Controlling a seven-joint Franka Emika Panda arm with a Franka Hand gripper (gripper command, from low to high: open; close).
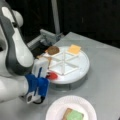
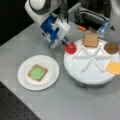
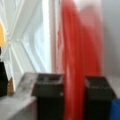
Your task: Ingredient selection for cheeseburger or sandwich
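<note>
- My gripper (image 3: 73,97) is clamped on the red tomato disc (image 3: 81,57); in the wrist view the disc stands on edge between the two dark fingers (image 3: 48,95), pressed from both sides.
- In a front view the gripper (image 2: 67,42) holds the tomato disc (image 2: 70,47) at the left rim of the white divided tray (image 2: 87,75); whether the disc touches the rim I cannot tell. In a front view the tomato disc (image 1: 52,75) shows just beside the gripper (image 1: 47,71) at the tray's (image 1: 75,75) left edge.
- On the tray I see a toast square (image 2: 90,40) in a top compartment, the dark brown patty (image 2: 111,47) to its right, and the cheese square (image 2: 114,67) at the right edge. In a front view the patty (image 1: 53,50) and cheese square (image 1: 74,49) lie at the tray's far side.
- The white paper plate (image 2: 25,80) sits on the grey table (image 2: 75,105), just beside the tray, to a front view's left.
- On the plate lies the started sandwich: a toast square (image 2: 31,75) with the green lettuce piece (image 2: 37,73) on top. It also shows in a front view (image 1: 73,115), on the plate (image 1: 56,107).
</note>
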